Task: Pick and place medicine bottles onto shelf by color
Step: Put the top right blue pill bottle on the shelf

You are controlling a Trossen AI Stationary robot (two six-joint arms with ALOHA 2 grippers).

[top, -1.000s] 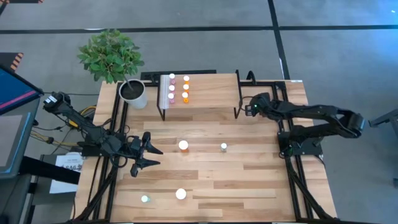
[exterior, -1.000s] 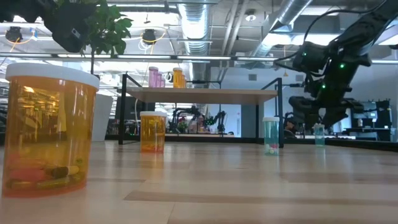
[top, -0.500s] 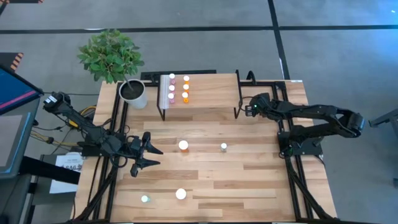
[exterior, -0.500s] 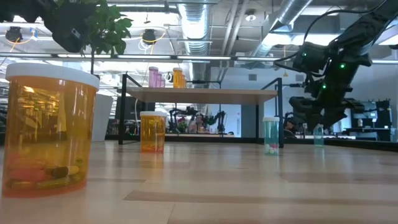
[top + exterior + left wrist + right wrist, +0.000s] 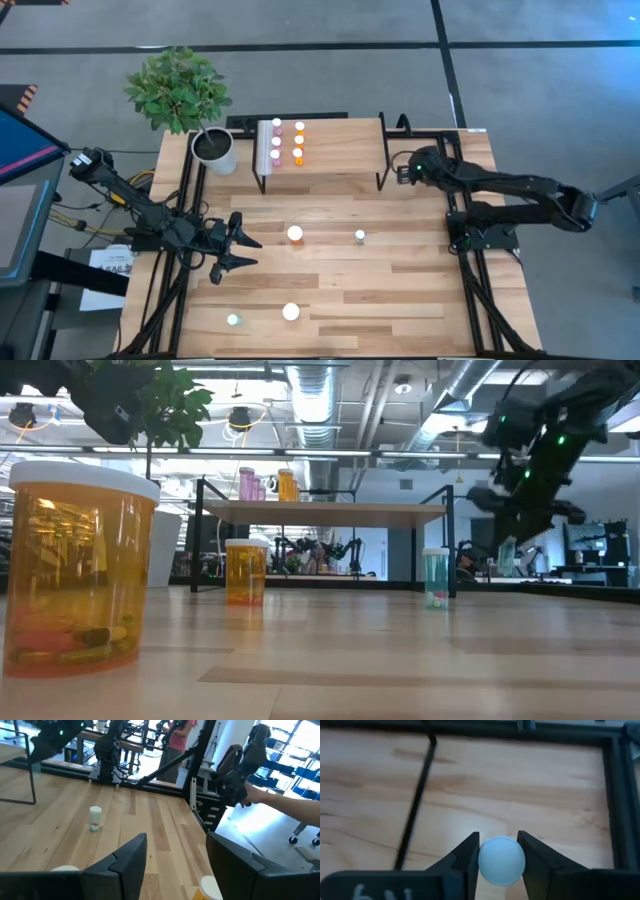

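Observation:
My right gripper [image 5: 401, 172] is just right of the shelf [image 5: 322, 146] and shut on a small teal bottle [image 5: 506, 558]. The shelf's wood top carries a row of pink bottles [image 5: 276, 141] and a row of orange bottles [image 5: 298, 141]. Two large orange bottles [image 5: 295, 234] [image 5: 291, 312] and two small teal bottles [image 5: 360, 237] [image 5: 233, 321] stand on the table. My left gripper [image 5: 243, 250] is open and empty at the table's left side, left of the nearer-middle large orange bottle. My right gripper pinches the small teal bottle by the sides of its round white cap [image 5: 501, 861] between its two fingers. The fingers come from above, pointing down. The bottle hangs upright below them, clear of the table in the low view.
A white plant pot [image 5: 215, 150] stands left of the shelf. The shelf's black legs [image 5: 383, 165] are close to my right gripper. Black frame rails [image 5: 470, 250] run along the table's sides. A person's arm [image 5: 295, 812] shows beyond the table.
My right gripper has risen with the small teal bottle, which stood on the table and now hangs clear of it.

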